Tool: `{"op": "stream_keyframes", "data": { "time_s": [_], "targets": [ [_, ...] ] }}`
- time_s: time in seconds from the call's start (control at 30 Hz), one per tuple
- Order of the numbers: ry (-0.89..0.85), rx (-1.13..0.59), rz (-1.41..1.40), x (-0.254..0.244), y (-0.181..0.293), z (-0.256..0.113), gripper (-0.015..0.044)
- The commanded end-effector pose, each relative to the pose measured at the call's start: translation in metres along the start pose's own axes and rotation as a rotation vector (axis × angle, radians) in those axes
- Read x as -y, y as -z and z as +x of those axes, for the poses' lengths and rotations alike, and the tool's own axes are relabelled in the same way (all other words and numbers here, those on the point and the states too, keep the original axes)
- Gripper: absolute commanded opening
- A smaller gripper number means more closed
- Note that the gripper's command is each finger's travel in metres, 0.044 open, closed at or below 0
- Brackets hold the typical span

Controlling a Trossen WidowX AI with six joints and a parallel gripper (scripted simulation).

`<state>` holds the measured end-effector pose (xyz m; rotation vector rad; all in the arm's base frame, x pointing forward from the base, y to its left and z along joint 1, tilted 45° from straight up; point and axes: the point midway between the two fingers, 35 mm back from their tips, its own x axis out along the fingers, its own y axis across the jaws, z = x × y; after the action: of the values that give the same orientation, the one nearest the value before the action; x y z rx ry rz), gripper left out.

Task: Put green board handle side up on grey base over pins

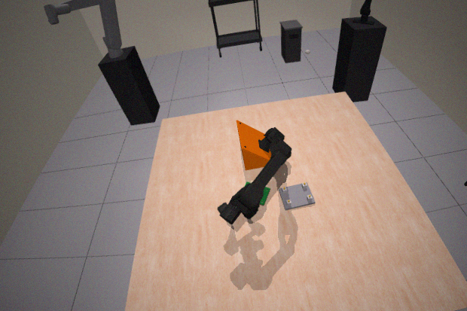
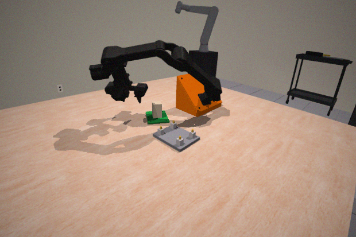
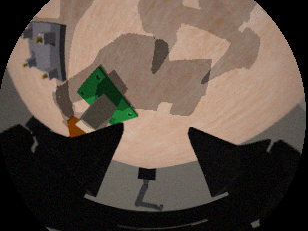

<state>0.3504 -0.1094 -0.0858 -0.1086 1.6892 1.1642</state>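
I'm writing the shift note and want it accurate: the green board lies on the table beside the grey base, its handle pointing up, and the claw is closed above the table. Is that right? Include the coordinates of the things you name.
Not quite: the claw point(image 2: 131, 102) point(image 3: 157, 128) is open, its two fingers well apart in the wrist view. The rest of the statement stands.

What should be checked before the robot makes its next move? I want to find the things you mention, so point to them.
1. Fingers point(image 2: 131, 102) open and nothing between them: ok.
2. Green board point(image 1: 266, 196) point(image 2: 150, 120) point(image 3: 123, 111) flat on the table, handle point(image 2: 157, 110) point(image 3: 100, 113) up: ok.
3. Fingers lined up around the handle: not ok, it sits off to one side.
4. Grey base point(image 1: 297, 196) point(image 2: 175, 139) point(image 3: 47, 56) with all four pins showing: ok.
5. All four board holes unblocked: cannot tell.
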Motion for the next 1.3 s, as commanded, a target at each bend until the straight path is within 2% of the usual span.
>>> {"op": "stream_keyframes", "data": {
  "time_s": [0.0, 0.03, 0.3, 0.53, 0.77, 0.9, 1.27],
  "targets": [
    [0.0, 0.005, 0.012, -0.001, 0.001, -0.001, 0.0426],
    [-0.001, 0.02, 0.047, -0.004, 0.003, -0.004, 0.044],
    [-0.067, 0.257, 0.598, -0.061, 0.041, -0.034, 0.044],
    [-0.189, 0.438, 1.028, -0.114, 0.067, -0.04, 0.044],
    [-0.193, 0.443, 1.039, -0.116, 0.066, -0.038, 0.044],
    [-0.194, 0.443, 1.038, -0.114, 0.052, -0.01, 0.044],
    [-0.195, 0.444, 1.038, -0.113, 0.044, 0.006, 0.044]
  ]
}}
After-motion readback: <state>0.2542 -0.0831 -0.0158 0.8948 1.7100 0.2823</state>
